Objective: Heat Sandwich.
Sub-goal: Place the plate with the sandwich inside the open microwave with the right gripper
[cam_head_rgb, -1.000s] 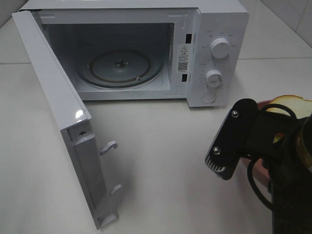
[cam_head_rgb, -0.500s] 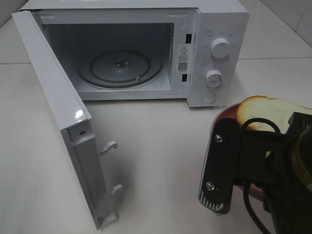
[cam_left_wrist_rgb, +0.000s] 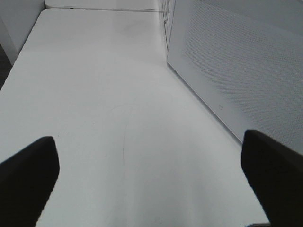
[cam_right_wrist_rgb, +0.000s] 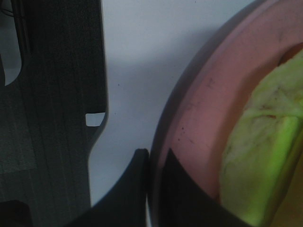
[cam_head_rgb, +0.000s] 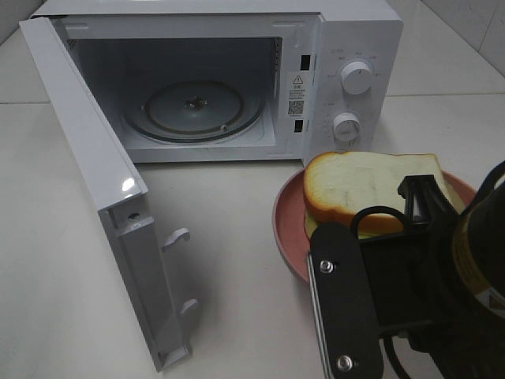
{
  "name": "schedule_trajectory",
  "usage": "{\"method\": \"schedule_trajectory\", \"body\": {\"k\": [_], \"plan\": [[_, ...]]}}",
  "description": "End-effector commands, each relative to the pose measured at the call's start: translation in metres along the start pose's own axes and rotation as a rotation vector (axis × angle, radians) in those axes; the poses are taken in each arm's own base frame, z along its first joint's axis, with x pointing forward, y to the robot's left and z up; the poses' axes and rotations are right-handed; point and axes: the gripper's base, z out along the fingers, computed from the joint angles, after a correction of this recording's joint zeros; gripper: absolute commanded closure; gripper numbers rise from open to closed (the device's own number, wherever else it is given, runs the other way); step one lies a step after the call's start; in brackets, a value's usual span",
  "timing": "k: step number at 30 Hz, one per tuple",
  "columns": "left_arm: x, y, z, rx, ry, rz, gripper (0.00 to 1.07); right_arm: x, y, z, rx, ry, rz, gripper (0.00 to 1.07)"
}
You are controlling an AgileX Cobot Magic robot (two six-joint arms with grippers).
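Sandwich (cam_head_rgb: 371, 193) lies flat on the pink plate (cam_head_rgb: 288, 225), right of centre on the table (cam_head_rgb: 237, 260), just near of the microwave (cam_head_rgb: 347, 47) and below its knobs (cam_head_rgb: 357, 77). White bread on top, yellow-green filling showing at the near edge. My right gripper (cam_right_wrist_rgb: 154, 158) is pinched almost closed on the plate's near rim, one finger above and one below. I judge this is so the food moves on its plate and never gets squeezed. The plate looks level, though I cannot tell whether it rests on the table or is just off it. The door (cam_head_rgb: 87, 158) is swung wide to the left, leaving the cavity and the bare turntable (cam_head_rgb: 193, 110) free to take the plate. My left gripper (cam_left_wrist_rgb: 151, 175) hangs fully spread and empty over bare table beside the door's outer face, clear of the route. Count: one sandwich, one plate, one microwave, one turntable, two knobs, two latch hooks (cam_head_rgb: 175, 237) on the door.
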Motion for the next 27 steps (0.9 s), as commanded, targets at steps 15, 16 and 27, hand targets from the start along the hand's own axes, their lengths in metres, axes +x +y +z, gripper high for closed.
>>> {"method": "schedule_trajectory", "body": {"k": [15,16,27], "plan": [[0.001,-0.001,-0.003,0.002,-0.028,0.0,0.05,-0.005,-0.007,-0.001,0.079,-0.081,-0.199,1.05],[0.001,-0.001,-0.003,0.002,-0.028,0.0,0.05,-0.004,-0.01,0.001,0.083,-0.09,-0.239,1.05],[0.001,-0.001,-0.003,0.002,-0.028,0.0,0.05,0.008,-0.04,0.01,0.125,-0.143,-0.346,1.05]]}}
